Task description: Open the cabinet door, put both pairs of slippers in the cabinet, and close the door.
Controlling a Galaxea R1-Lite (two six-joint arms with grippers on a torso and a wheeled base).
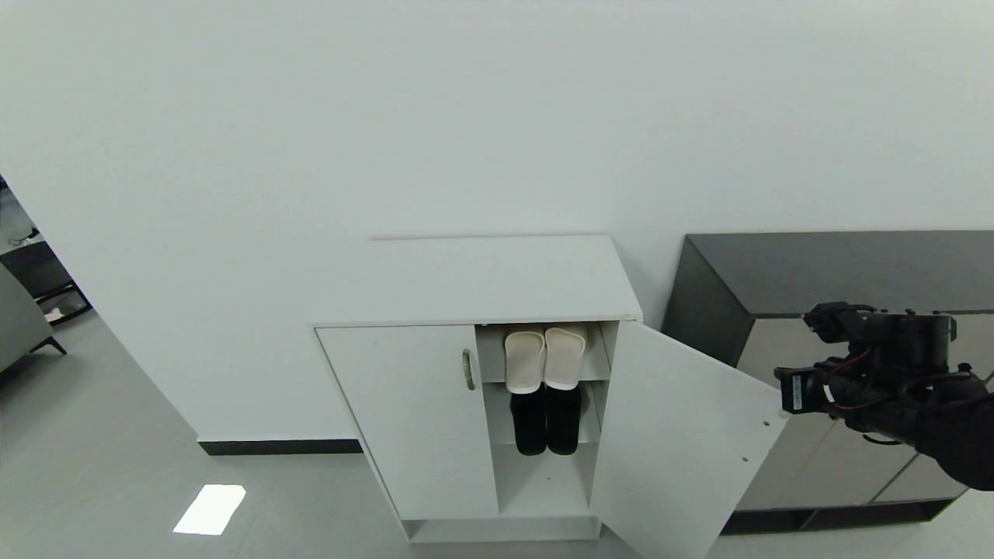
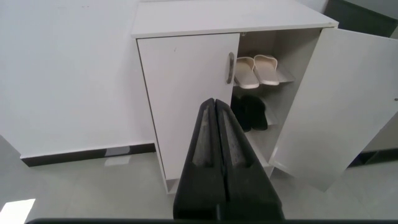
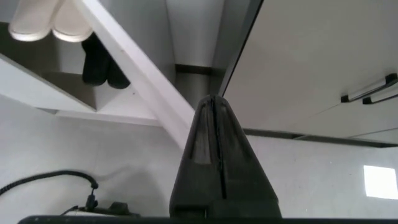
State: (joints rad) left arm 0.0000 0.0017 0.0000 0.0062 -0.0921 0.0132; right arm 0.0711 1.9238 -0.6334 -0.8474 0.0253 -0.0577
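Observation:
The white cabinet [image 1: 497, 279] stands against the wall with its left door [image 1: 411, 419] closed and its right door [image 1: 683, 442] swung wide open. Inside, a white pair of slippers [image 1: 543, 359] lies on the upper shelf, heels outward. A black pair of slippers [image 1: 546, 421] lies on the shelf below it. My right arm [image 1: 877, 380] hangs just beyond the open door's outer edge. My right gripper [image 3: 211, 106] is shut and empty, close to the door's thin edge [image 3: 137, 81]. My left gripper [image 2: 215, 106] is shut and empty, well back from the closed door's handle [image 2: 230, 67].
A dark, glossy sideboard [image 1: 839, 268] stands right of the cabinet, close behind the open door and my right arm. Grey floor [image 1: 116, 435] lies open to the left and in front. A chair [image 1: 19, 326] sits at the far left edge.

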